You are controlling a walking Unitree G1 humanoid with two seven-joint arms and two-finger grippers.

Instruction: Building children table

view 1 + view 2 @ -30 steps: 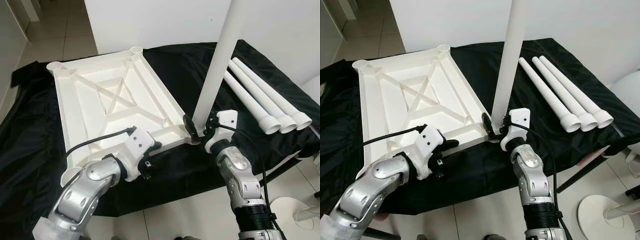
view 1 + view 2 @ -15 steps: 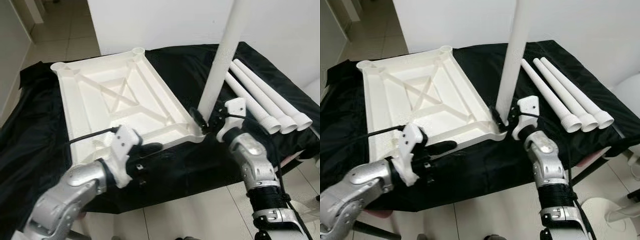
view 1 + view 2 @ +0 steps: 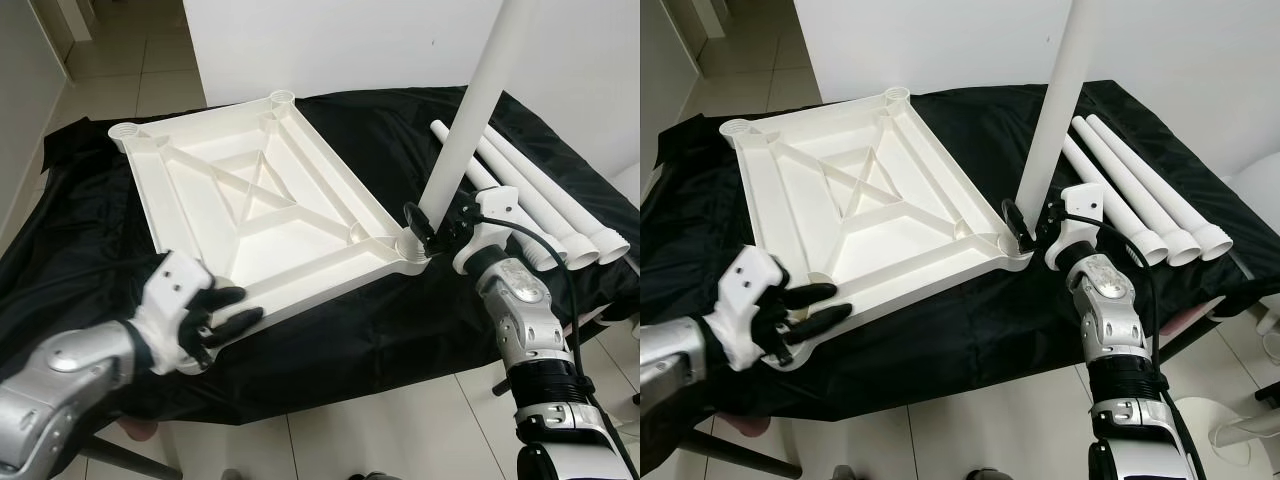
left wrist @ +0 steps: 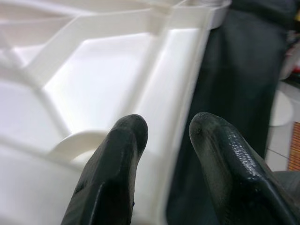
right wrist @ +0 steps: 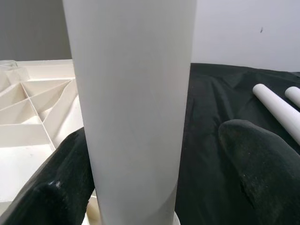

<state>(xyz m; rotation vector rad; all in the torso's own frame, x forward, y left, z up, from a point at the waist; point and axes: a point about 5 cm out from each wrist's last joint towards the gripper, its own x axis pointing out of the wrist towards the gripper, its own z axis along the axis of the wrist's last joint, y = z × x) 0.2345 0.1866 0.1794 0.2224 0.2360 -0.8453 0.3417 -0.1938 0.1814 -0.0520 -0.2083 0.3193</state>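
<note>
Seating the first table leg upright in the near-right corner socket of the inverted tabletop, we keep the right gripper open around it, left gripper open at the near-left rim; next, fetch one of the spare legs.

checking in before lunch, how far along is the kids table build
Early. The tabletop lies underside up on the black cloth. One leg stands in its near right corner socket, the right gripper around its base. The left gripper is at the near left corner. Three legs lie unfitted beside it.
</note>
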